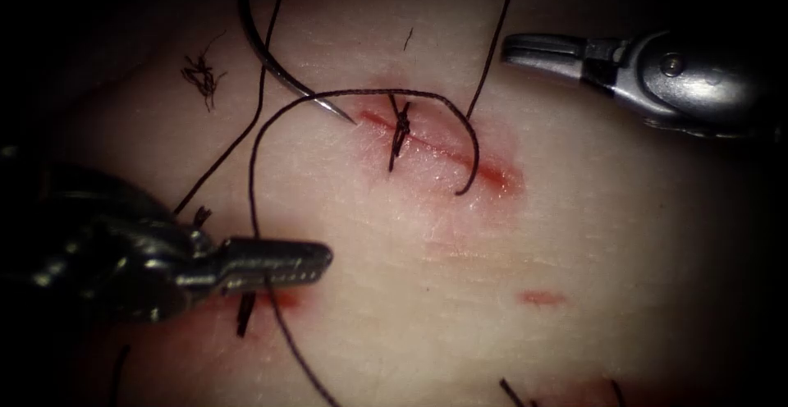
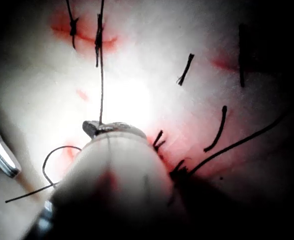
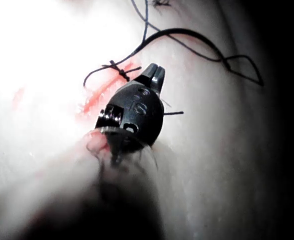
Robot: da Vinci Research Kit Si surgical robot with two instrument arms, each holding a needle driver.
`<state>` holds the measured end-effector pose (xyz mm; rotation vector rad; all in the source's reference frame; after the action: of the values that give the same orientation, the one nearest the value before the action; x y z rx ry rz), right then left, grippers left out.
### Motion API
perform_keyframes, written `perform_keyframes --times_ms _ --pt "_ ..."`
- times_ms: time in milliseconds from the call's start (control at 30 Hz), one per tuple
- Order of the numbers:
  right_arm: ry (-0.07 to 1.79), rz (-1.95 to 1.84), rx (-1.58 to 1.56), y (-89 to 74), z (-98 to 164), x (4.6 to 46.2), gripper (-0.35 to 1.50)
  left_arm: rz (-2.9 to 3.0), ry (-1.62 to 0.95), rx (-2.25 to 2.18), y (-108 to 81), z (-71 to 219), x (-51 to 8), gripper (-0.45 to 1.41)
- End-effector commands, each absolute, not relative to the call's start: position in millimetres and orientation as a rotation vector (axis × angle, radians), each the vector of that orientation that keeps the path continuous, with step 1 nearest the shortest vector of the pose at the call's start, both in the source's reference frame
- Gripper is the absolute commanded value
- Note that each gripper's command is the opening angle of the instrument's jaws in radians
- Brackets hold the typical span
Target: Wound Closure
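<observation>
Steel needle [image 1: 271, 62] lies free; left pincer [image 1: 316, 261] grips thread [image 1: 254, 202]

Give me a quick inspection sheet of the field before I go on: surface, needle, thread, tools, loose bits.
Surface: pale pork-belly tissue with a red cut; red fluid smeared around it.
Job's things: curved steel needle lies free on the tissue left of the cut, tip near the cut's left end. Dark thread loops from a stitch not yet tied to the left tool.
Clutter: cut thread ends upper left.
Grippers: left tool shut on the thread; right tool shut, holding nothing, above right of the cut.
Cables: nothing seen.
Surroundings: dark.
</observation>
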<state>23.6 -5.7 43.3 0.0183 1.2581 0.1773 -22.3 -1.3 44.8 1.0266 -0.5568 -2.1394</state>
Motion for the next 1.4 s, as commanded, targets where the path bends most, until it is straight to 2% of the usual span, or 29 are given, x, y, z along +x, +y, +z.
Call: perform_keyframes --times_ms 33,300,733,1333,1400 --pt "1.274 0.183 0.035 -6.0 46.1 25.0 -0.35 -2.144 -0.577 1.030 -1.0 45.6 -22.9 -0.45" --pt "1.342 0.200 0.096 -8.0 50.0 27.9 -0.35 -2.172 -0.631 1.101 1.4 49.2 -24.5 -0.45" --pt "1.500 0.276 0.069 -6.7 45.8 29.3 -0.35 -2.173 -0.468 1.130 -0.5 56.6 -27.3 -0.45" --pt "1.517 0.313 0.012 -7.0 46.2 32.3 -0.33 -2.105 -0.394 1.232 -1.3 56.7 -31.3 -0.45" --pt "1.517 0.314 0.011 -6.9 46.3 32.5 -0.13 -2.096 -0.385 1.235 -1.6 56.4 -31.5 -0.45"
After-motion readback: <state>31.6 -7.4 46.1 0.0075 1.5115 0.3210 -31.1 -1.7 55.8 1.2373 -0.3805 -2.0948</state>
